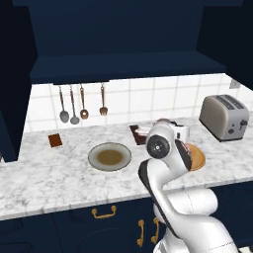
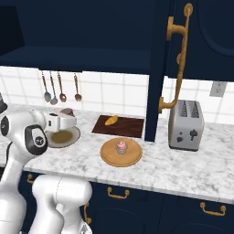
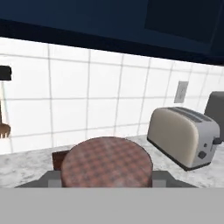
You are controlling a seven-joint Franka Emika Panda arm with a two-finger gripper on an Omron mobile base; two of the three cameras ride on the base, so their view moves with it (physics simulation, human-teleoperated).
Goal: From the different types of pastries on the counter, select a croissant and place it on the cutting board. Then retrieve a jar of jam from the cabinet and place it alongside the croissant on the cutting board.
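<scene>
Above the marbled counter (image 2: 173,169), the jam jar (image 3: 106,162) is clamped in the gripper (image 2: 68,117). On the cutting board (image 2: 128,127) the croissant (image 2: 111,120) is already laid. The jar is best kept upright and lowered beside the pastry, not upon it.

Counter (image 2: 183,169): runs below the tiled wall and the cabinet (image 2: 91,32).
Cutting board (image 2: 130,126): on the counter by the wall, behind the round plate (image 2: 109,157).
Croissant (image 2: 111,120): on the cutting board, toward its left end.
Cupcake (image 2: 121,146): at the centre of the round plate.
Toaster (image 2: 186,125): right of the cutting board, against the wall.
Dish (image 1: 109,157): left of the cutting board.
Square piece (image 1: 55,141): left of the dish, nearer the wall.
Utensils (image 1: 81,104): hang on the wall behind the dish.
Jar of jam (image 3: 106,162): between the gripper's fingers, above the counter, left of the toaster.
</scene>
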